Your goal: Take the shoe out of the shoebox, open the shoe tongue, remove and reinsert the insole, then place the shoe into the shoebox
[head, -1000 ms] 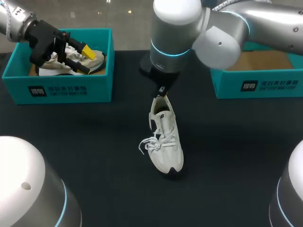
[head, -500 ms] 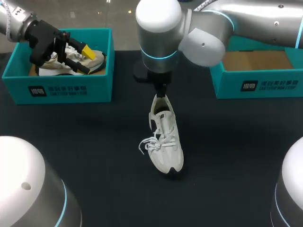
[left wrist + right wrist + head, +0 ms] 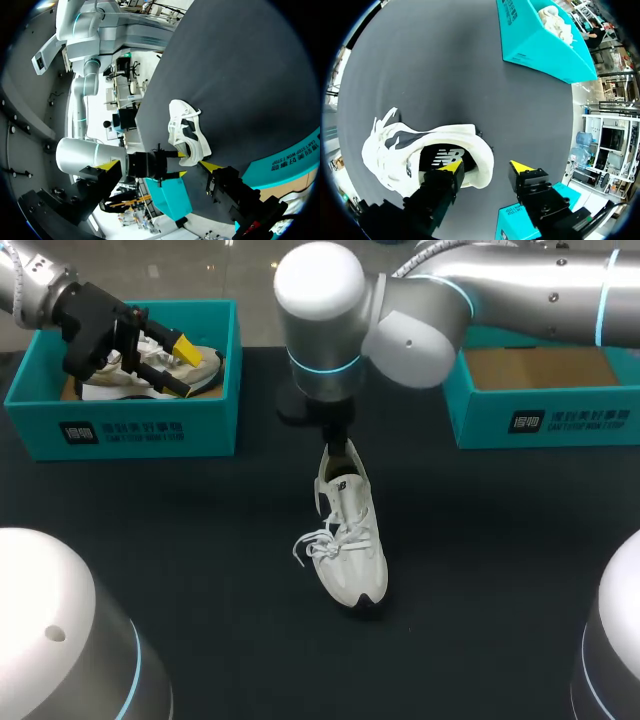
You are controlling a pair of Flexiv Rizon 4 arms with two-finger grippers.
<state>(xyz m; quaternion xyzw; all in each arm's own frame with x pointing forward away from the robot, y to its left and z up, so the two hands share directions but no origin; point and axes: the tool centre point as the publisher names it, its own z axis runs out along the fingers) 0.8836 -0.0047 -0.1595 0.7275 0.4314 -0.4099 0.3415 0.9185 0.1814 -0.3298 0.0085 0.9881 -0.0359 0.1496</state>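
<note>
Right claw (image 3: 486,170) hangs low over the heel of the white lace-up sneaker (image 3: 350,540), its yellow-tipped fingers spread apart. One finger sits inside the heel opening just above the dark insole (image 3: 435,157) and the other stands outside the back of the heel, so the collar lies between them unpinched. That sneaker lies on its sole in the middle of the black desk (image 3: 200,540), out of any box, with its white laces (image 3: 312,545) loose. I judge the step in hand to be the start of work on the shoe itself (tongue or insole, I cannot tell which). The next move likely calls for closing on the collar or insole edge without dragging the shoe. Farther off, the left claw (image 3: 183,368) hovers with fingers apart over a beige-and-white sneaker (image 3: 205,368) lying in the left teal cardboard shoebox (image 3: 120,425). The right teal cardboard shoebox (image 3: 540,420) shows only its brown floor. The count is two claws, two sneakers and two shoeboxes.
</note>
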